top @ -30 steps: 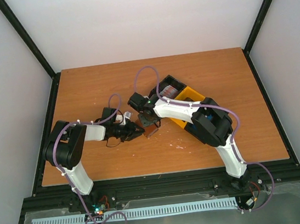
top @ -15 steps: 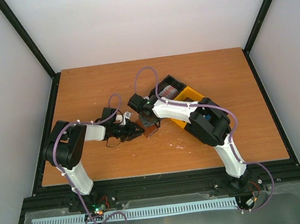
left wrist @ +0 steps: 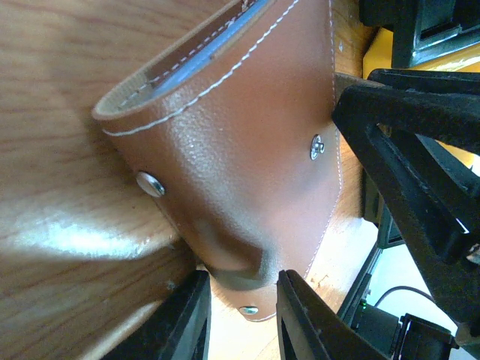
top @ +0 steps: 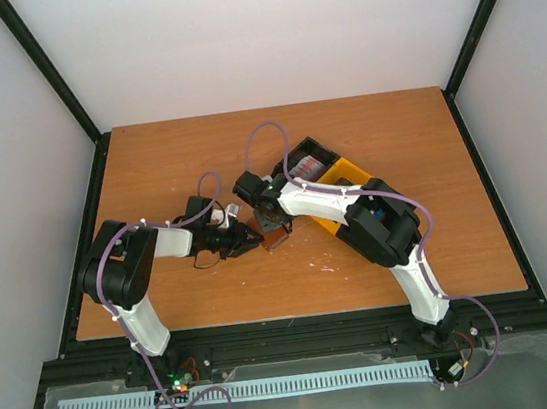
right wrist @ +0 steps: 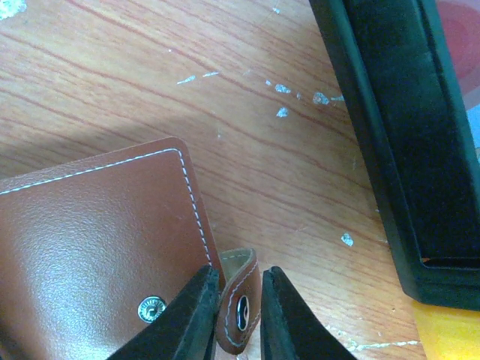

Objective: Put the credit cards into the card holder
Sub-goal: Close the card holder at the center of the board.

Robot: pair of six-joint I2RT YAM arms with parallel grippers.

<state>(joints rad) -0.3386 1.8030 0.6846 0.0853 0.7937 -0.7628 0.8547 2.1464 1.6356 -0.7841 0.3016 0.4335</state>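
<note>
**Top view.** Caught at the closing step, by the look of it, with a blue card already loaded. Pins the holder [top: 275, 234] at mid-table [top: 176, 157] between two claws, the left claw [top: 250, 238] reaching in from the left and the right claw [top: 267, 217] from behind. Leaves the other cards well apart to the right, in the black bin [top: 297, 151] beside the yellow bin [top: 349, 176].

**Left wrist.** Clamps the holder's [left wrist: 240, 135] lower edge between the left claw's fingers [left wrist: 186, 319], jaws drawn in on the leather. Shows the folded body rising away from the claw, with a blue card just visible at the far mouth and the other claw's black frame close on the right.

**Right wrist.** Takes the snap tab [right wrist: 238, 296] between the right claw's fingers [right wrist: 191, 319], jaws still closing around the strap. Has the holder's brown flap [right wrist: 90, 240] touching the claw on its left, with a bare stud [right wrist: 152, 306] on its face, so seemingly not yet snapped shut. Keeps the black bin [right wrist: 405, 135] near on the right.

**Next.** Probably calls for drawing the tab over the flap and snapping it shut while the left claw anchors the body. Risks dragging the whole holder across the wood if that anchor slips.
</note>
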